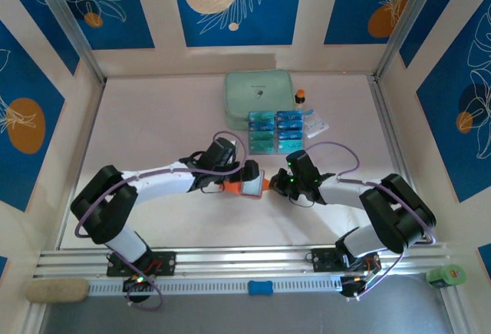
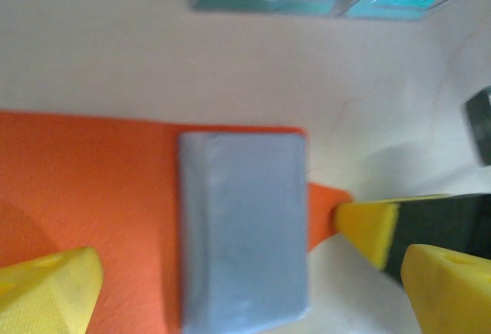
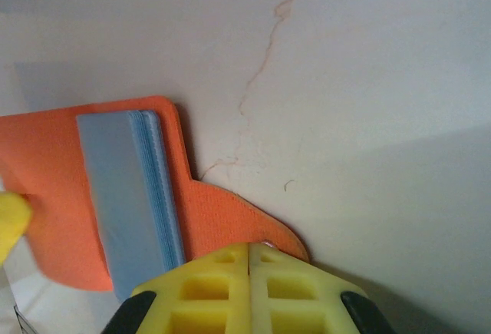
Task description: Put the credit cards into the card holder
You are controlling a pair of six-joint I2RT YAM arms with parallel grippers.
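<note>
- Counter (image 1: pixel 153 119): the cards (image 1: pixel 275 130) sit in rows at the far middle, just beyond both arms.
- Holder (image 1: pixel 247 189): it lies open and flat between the arms, nearer than the cards, long axis left to right.
- Left fingers (image 2: pixel 54 288): spread wide and empty, hanging over the holder.
- Right fingers (image 3: pixel 222 288): closed, tips down on the tab (image 3: pixel 230 219).
- The free left arm seems best placed to reach the cards.

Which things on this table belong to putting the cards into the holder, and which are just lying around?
For the job:
- orange fold-over wallet with greyish inside
- teal-blue flat rectangular cards

Just lying about:
- mint-green zip case
- white-and-blue packet
- small dark orange-topped bottle
</note>
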